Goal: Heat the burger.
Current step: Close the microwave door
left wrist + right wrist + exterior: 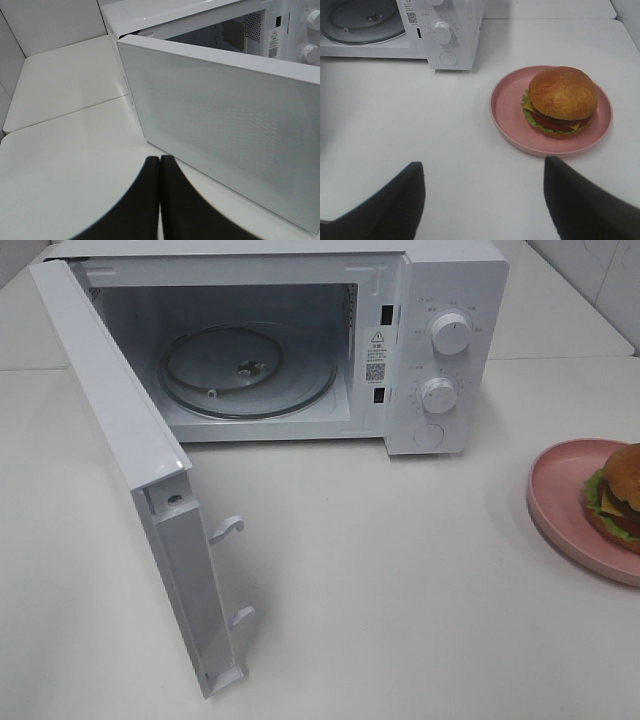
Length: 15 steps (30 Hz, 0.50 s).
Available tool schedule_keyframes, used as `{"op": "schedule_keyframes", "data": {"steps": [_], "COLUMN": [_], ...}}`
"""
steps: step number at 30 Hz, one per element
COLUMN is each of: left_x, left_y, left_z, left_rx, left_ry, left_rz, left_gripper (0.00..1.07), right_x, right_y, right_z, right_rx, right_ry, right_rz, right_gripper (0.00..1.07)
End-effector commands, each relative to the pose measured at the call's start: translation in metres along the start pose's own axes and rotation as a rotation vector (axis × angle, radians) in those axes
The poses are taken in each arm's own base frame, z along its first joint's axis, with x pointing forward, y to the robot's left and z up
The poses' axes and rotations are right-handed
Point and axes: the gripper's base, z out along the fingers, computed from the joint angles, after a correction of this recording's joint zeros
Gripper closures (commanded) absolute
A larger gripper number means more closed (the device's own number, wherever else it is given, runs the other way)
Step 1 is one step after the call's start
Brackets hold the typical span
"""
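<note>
The burger with its golden bun, lettuce, cheese and tomato sits on a pink plate; in the high view the burger and plate are at the right edge of the table. My right gripper is open, its two dark fingers spread wide over bare table short of the plate. My left gripper is shut, its fingertips pressed together, just outside the open microwave door. Neither gripper shows in the high view.
The white microwave stands at the back with its door swung wide toward the front left. Its glass turntable lies bare inside. Two knobs are on its right panel.
</note>
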Motion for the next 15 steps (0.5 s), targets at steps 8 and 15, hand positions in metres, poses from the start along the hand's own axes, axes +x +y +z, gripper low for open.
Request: {"op": "schedule_keyframes", "data": {"steps": [8, 15], "left_x": [-0.016, -0.013], "left_y": [0.01, 0.014], "left_z": [0.067, 0.11], "left_rx": [0.002, 0.007], "left_ry": [0.114, 0.206], "left_rz": [-0.016, -0.025], "left_gripper": [1.06, 1.06], "right_x": [0.001, 0.001], "right_y": [0.0, 0.0], "right_z": [-0.003, -0.003], "right_rx": [0.01, 0.011], "right_ry": [-0.038, -0.038], "right_rz": [-0.014, -0.012], "right_gripper": [0.43, 0.43]}}
